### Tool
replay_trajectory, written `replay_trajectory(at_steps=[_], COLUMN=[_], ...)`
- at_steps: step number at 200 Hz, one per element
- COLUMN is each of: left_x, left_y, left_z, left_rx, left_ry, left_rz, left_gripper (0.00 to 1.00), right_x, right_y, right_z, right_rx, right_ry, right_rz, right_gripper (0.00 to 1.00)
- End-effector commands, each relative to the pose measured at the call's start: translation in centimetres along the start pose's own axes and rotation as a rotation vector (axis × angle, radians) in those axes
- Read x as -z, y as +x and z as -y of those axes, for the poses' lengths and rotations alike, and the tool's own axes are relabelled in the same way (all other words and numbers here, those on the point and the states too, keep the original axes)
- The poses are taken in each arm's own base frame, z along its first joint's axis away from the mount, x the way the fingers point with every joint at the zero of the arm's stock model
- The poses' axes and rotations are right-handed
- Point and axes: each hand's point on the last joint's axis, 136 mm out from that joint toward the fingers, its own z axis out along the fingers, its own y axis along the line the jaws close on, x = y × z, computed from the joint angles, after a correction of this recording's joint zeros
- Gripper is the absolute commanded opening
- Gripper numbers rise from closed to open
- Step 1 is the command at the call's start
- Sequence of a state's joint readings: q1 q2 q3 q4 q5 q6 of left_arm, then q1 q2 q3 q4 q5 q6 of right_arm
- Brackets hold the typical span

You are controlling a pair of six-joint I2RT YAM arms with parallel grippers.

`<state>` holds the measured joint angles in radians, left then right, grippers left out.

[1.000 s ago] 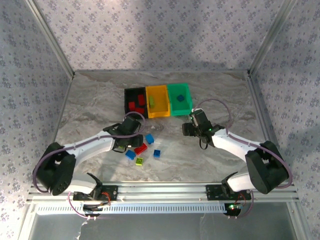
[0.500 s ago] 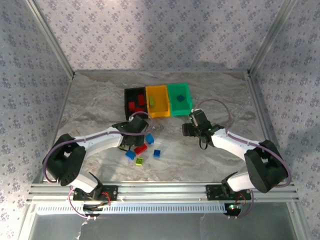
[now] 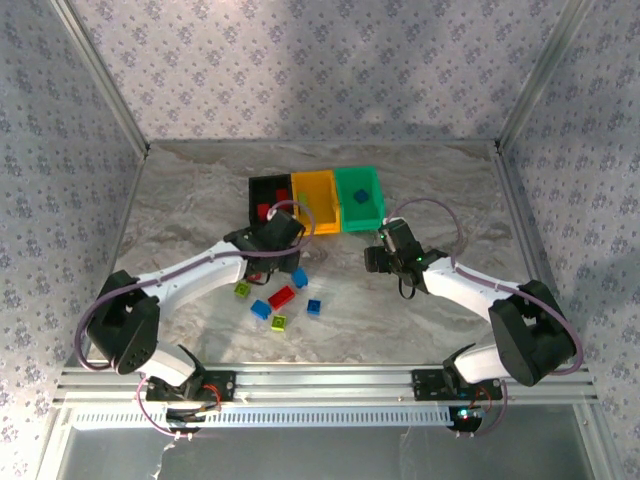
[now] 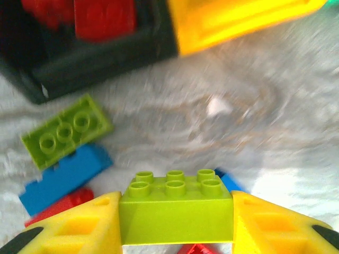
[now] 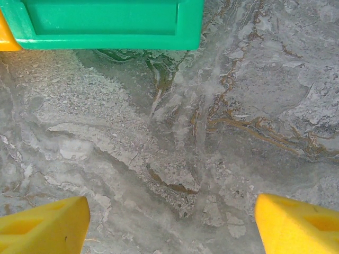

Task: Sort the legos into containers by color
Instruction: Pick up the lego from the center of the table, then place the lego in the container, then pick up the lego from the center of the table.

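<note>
Overhead view: the left arm (image 3: 190, 280) extends diagonally up-frame; the left gripper (image 4: 176, 219) clamps a lime brick (image 4: 175, 201) just below the black bin (image 3: 268, 181). The right arm (image 3: 460, 285) bends toward centre, with the right gripper (image 5: 172, 222) spread wide above the bare marble table (image 3: 180, 220). Loose legos (image 3: 281, 297) lie centre-frame. Floral-papered walls (image 3: 300, 60) enclose the table.

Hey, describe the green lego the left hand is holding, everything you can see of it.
The lego is lime green, glossy plastic, with six studs in two rows of three on top. It sits level, studs up, clamped at both ends by the left hand's yellow fingers, short of the black bin.
</note>
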<state>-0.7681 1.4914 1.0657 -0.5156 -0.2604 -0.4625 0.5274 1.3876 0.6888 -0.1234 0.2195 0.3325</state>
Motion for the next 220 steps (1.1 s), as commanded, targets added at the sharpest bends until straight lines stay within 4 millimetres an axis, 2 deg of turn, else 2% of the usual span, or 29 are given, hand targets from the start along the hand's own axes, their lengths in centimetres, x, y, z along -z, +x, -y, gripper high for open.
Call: replay_trajectory(at_steps=[1, 18, 42, 76, 93, 98, 106, 112, 126, 138, 147, 150, 165, 205, 220], left_x=[0.9, 0.0, -2.9, -6.6, -7.9, -8.3, -8.3, -8.4, -8.1, -7.2, -6.2, -6.3, -5.0, -2.7, -2.4], left_y=[-4.5, -6.9, -9.6, -13.7, -14.5, -14.4, -15.3, -15.2, -14.9, -14.8, -14.8, -14.1, -13.0, -8.0, -6.0], left_z=[1.7, 2.7, 3.6, 3.7, 3.4, 3.3, 3.5, 3.5, 3.8, 4.0, 4.3, 4.2, 4.7, 5.8, 6.0], left_rx=[-0.066, -0.09, -0.129, -0.163, -0.169, -0.171, -0.168, -0.172, -0.194, -0.21, -0.215, -0.222, -0.22, -0.168, -0.161], left_ry=[0.009, 0.0, -0.029, -0.07, -0.093, -0.095, -0.094, -0.093, -0.086, -0.091, -0.088, -0.09, -0.063, 0.05, 0.091], left_rz=[0.078, 0.096, 0.071, 0.04, 0.013, 0.002, 0.01, -0.003, -0.014, 0.004, 0.024, 0.01, 0.012, 0.016, 0.004], left_gripper=[0.44, 0.44, 0.44, 0.44, 0.45, 0.47, 0.5, 0.56, 0.81, 0.94, 0.94, 0.95, 0.94, 0.92, 0.92], right_x=[0.6, 0.7, 1.2, 1.6, 1.5, 1.5, 1.4, 1.4, 1.3, 1.2, 1.3, 1.3, 1.2, 0.6, 0.5], right_y=[-0.8, -0.8, -1.1, -1.1, -0.9, -0.9, -0.8, -0.8, -0.8, -0.7, -0.8, -0.8, -0.8, -0.7, -0.7], right_z=[0.0, -0.1, 0.4, 0.7, 0.6, 0.5, 0.3, 0.1, 0.0, -0.2, -0.3, -0.3, -0.5, -0.6, -0.7], right_rx=[-0.012, -0.011, -0.005, -0.008, -0.013, -0.014, -0.013, -0.014, -0.013, -0.009, -0.01, -0.011, -0.011, -0.008, -0.009], right_ry=[-0.01, -0.016, 0.001, 0.008, 0.0, -0.006, -0.016, -0.021, -0.029, -0.036, -0.043, -0.044, -0.05, -0.046, -0.051], right_rz=[0.021, 0.018, 0.037, 0.048, 0.044, 0.041, 0.037, 0.037, 0.036, 0.03, 0.032, 0.031, 0.032, 0.013, 0.01], right_gripper=[0.83, 0.83, 0.83, 0.83, 0.83, 0.83, 0.83, 0.83, 0.83, 0.83, 0.83, 0.83, 0.83, 0.83, 0.83])
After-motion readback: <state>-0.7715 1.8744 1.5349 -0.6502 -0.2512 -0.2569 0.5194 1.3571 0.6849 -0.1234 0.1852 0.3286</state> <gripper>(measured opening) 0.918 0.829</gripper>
